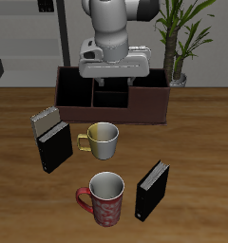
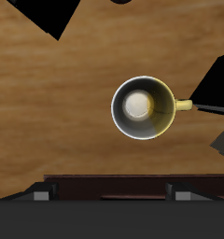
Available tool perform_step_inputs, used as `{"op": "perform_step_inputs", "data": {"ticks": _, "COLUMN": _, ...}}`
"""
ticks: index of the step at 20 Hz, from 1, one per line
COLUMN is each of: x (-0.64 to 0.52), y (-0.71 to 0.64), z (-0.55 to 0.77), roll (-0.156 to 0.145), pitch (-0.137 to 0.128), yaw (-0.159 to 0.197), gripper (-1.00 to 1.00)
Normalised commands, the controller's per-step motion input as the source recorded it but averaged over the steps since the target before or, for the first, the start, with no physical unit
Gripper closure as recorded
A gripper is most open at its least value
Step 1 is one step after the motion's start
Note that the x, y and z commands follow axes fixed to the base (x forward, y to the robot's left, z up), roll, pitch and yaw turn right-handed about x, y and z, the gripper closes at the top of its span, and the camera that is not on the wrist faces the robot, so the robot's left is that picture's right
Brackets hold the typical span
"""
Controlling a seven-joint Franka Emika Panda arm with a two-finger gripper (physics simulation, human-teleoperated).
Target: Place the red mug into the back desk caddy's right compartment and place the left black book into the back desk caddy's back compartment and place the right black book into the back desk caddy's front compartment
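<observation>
The arm hangs high over the back desk caddy (image 1: 111, 93), and I cannot tell if its fingers are spread or closed. No step looks started: the red mug (image 1: 104, 198) stands near the table's front edge, so the arm probably must come forward and down to it.

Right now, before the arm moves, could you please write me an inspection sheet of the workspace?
Surface: wooden table, nothing spilled.
Job's things: red mug upright near the front edge; right black book upright beside it; left black book upright, farther back; desk caddy at the back, none of these in it yet.
Clutter: cream mug with yellow handle; grey book behind the left black book.
Grippers: gripper over the caddy, state unclear.
Cables: nothing seen.
Surroundings: potted plant.
</observation>
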Motion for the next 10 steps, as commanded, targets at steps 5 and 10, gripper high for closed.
{"op": "perform_step_inputs", "data": {"ticks": 5, "x": 0.03, "y": -0.05, "z": 0.05, "roll": -0.028, "pitch": -0.01, "yaw": -0.002, "gripper": -1.0}}
{"op": "perform_step_inputs", "data": {"ticks": 10, "x": 0.19, "y": -0.02, "z": 0.07, "roll": -0.035, "pitch": -0.022, "yaw": 0.045, "gripper": -1.0}}
